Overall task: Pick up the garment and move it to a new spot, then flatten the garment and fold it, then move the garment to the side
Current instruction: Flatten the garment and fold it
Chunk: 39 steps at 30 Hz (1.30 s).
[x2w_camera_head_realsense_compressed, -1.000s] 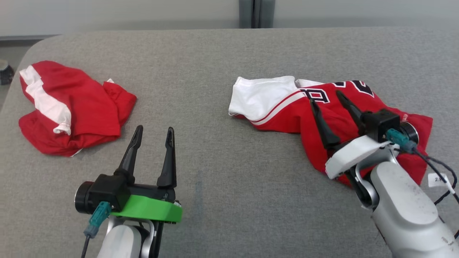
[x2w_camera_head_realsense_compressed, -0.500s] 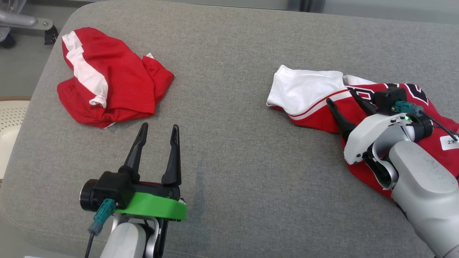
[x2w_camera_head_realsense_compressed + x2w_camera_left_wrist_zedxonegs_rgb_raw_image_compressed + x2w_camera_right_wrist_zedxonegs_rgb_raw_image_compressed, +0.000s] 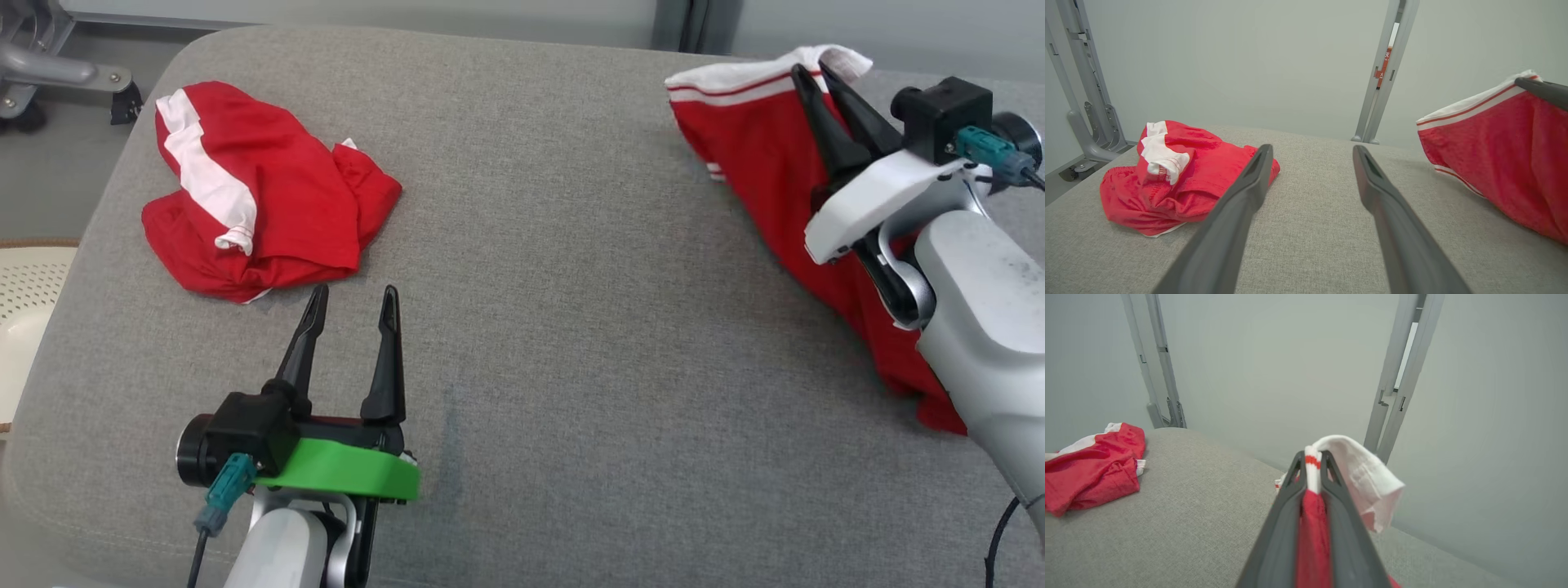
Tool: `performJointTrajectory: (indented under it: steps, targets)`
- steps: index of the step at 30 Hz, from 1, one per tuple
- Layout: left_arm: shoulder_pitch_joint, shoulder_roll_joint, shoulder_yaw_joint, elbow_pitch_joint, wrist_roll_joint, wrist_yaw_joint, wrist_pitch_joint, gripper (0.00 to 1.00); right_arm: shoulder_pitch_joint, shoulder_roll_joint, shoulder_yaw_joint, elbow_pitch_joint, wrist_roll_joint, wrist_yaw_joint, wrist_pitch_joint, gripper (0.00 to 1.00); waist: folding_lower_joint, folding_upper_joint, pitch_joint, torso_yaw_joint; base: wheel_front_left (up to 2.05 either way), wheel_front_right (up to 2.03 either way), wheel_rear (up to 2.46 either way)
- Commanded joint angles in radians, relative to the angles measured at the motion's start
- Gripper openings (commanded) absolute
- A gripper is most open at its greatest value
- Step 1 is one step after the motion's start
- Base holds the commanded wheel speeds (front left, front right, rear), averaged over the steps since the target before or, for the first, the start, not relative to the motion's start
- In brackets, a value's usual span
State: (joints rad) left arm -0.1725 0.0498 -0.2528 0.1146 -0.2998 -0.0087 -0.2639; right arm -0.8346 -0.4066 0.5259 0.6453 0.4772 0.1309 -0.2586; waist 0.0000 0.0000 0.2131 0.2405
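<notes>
1. Lifted since a second ago: the jersey [image 3: 759, 139], which then lay crumpled on the grey pad [image 3: 555, 286], now hangs from the right gripper [image 3: 811, 69] at the upper right of the head view. Its tail rests on the pad at the lower right, partly hidden by the forearm.
2. The right jaws were spread over the cloth then. Now they are pressed together on the white-and-red striped hem, pinched near the tips in the right wrist view.
3. The left gripper [image 3: 353, 290], at the lower left, is wide open and empty, as before. The shorts [image 3: 245, 204] at the upper left look untouched; the camera itself has shifted.
4. Risks:
   - The pinch is narrow, so a quick swing could pull the hem free.
   - The dragging tail may bunch on the pad.
   - Hung from one point, the jersey will likely land crumpled and be harder to flatten.
</notes>
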Motion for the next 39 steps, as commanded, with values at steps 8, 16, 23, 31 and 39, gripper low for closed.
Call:
performJointTrajectory:
  steps: [8, 16, 23, 31, 39]
  targets:
    - [0.026, 0.001, 0.000, 0.008, -0.012, 0.001, -0.001, 1.00, 0.114, 0.054, 0.192, -0.256, -0.107, 0.000, -0.007, 0.00, 0.0000, 0.0000, -0.043, -0.012, 0.00, 0.00, 0.00]
    - [0.053, 0.001, 0.011, 0.019, 0.002, -0.006, -0.001, 1.00, 0.211, 0.105, 0.597, -0.201, 0.006, -0.001, 0.005, 1.00, 0.0000, 0.0000, -0.085, -0.031, 0.00, 0.00, 0.00]
    - [0.067, 0.001, 0.030, 0.018, 0.006, -0.010, -0.001, 1.00, 0.177, 0.092, 0.552, -0.179, 0.094, -0.001, -0.007, 1.00, 0.0000, 0.0000, -0.113, -0.078, 0.00, 0.00, 0.00]
    - [0.050, 0.001, 0.053, -0.014, 0.014, -0.011, -0.001, 1.00, 0.256, 0.060, 0.144, -0.273, -0.022, -0.001, -0.007, 1.00, 0.0000, 0.0000, -0.131, -0.152, 0.00, 0.00, 0.00]
    - [0.042, 0.002, 0.075, -0.058, 0.008, -0.020, -0.001, 1.00, 0.486, 0.150, -0.254, -0.430, -0.191, 0.000, -0.007, 1.00, 0.0000, 0.0000, -0.128, -0.212, 0.00, 0.00, 0.00]
